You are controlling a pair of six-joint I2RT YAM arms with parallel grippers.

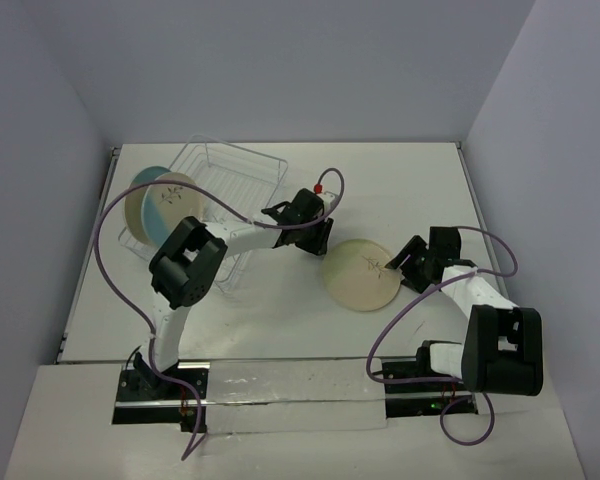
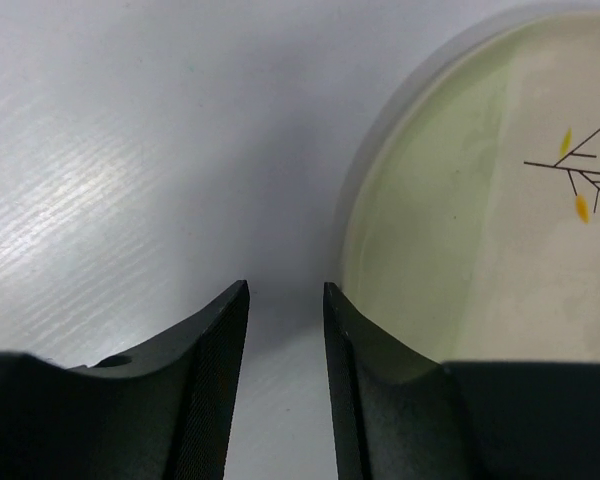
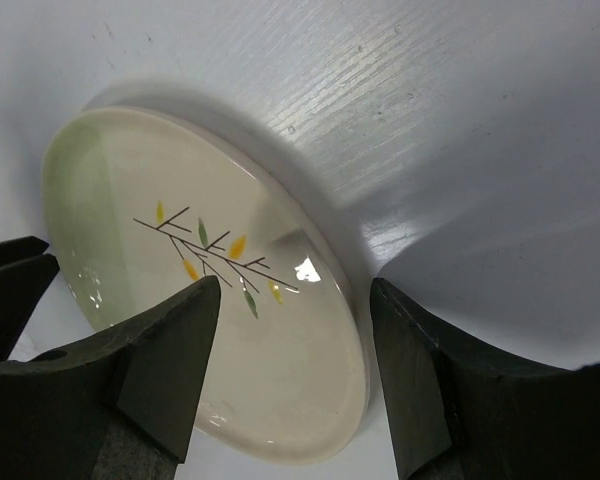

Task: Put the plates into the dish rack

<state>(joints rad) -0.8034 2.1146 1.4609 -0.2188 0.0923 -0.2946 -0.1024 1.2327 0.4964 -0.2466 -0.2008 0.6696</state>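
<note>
Off to the left of the left claw (image 2: 285, 300), the wire dish rack (image 1: 242, 172) holds two blue-segment plates (image 1: 158, 205) tilted on edge. The left claw's jaws are narrowly apart and empty, with the pale-green plate (image 1: 360, 275) lying flat just to its right. The right claw (image 3: 295, 292) is spread wide across that plate's rim, one finger over it and one outside.

The left arm (image 1: 242, 237) is reaching forward and rightward, its left gripper (image 2: 285, 290) pointing downward, jaws narrowly parted. The right arm (image 1: 475, 295) is bending inward, the right gripper (image 3: 295, 290) holding its jaws wider apart.
</note>
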